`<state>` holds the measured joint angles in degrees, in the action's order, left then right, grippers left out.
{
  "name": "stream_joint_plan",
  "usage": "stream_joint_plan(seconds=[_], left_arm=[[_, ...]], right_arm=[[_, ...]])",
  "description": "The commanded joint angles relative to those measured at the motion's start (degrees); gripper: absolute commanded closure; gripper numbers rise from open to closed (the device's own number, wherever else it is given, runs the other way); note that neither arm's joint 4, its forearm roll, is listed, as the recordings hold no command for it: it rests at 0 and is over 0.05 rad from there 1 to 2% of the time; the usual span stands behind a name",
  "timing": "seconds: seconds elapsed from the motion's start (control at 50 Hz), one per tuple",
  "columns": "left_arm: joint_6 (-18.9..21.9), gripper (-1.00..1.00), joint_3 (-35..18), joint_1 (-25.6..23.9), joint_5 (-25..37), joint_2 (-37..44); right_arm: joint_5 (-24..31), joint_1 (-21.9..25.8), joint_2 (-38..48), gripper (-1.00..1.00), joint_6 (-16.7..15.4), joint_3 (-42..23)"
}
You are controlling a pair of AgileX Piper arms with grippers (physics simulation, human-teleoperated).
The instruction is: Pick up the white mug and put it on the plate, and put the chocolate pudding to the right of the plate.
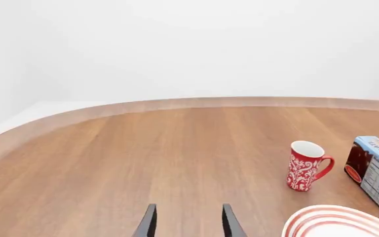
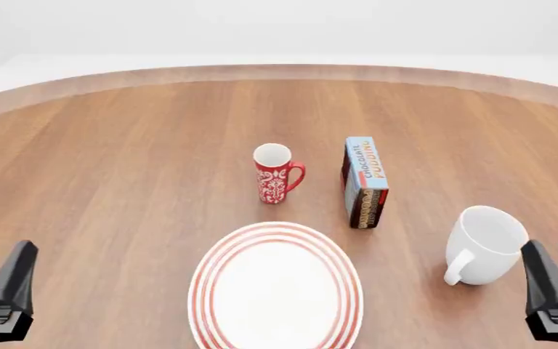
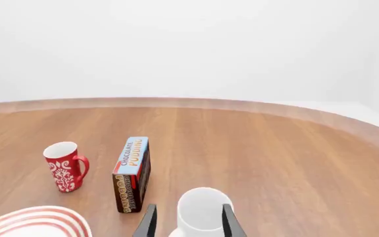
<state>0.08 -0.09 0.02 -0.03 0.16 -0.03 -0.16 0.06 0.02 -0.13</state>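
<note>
Sitting upright on the brown wooden table (image 2: 114, 160), the large glossy white ceramic mug (image 2: 487, 243) is lying at about three o'clock from the big round white plate with red rings (image 2: 274, 291), well apart from it, with its open mouth facing up and its curved handle pointing toward the arms' side. The right gripper (image 3: 186, 222) is hovering just in front of this mug, to its right; in the right wrist view its two dark fingers are standing apart, roughly as wide as the mug, and are holding nothing. So the right arm is clearly the nearer one. The left gripper (image 1: 186, 224) is also open and empty, far away at the plate's eight o'clock. The small rectangular chocolate pudding carton with the light blue face (image 2: 365, 182) is standing at the plate's one o'clock, beside the small red mug with white floral pattern (image 2: 276, 174). The fingers are, I think, not yet reaching around the mug's wall.
</note>
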Motion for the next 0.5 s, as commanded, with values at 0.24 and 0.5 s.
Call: stream_joint_plan(seconds=[0.24,0.5], left_arm=[[0.8,-1.00,-0.1,0.0,-3.6,4.2],[1.7,-1.00,-0.3,0.2,-3.0,4.3]], right_arm=[[0.0,-0.3,0.0,-1.00,0.3,-0.3],[0.1,-0.2,0.0,-1.00,0.3,-0.3]])
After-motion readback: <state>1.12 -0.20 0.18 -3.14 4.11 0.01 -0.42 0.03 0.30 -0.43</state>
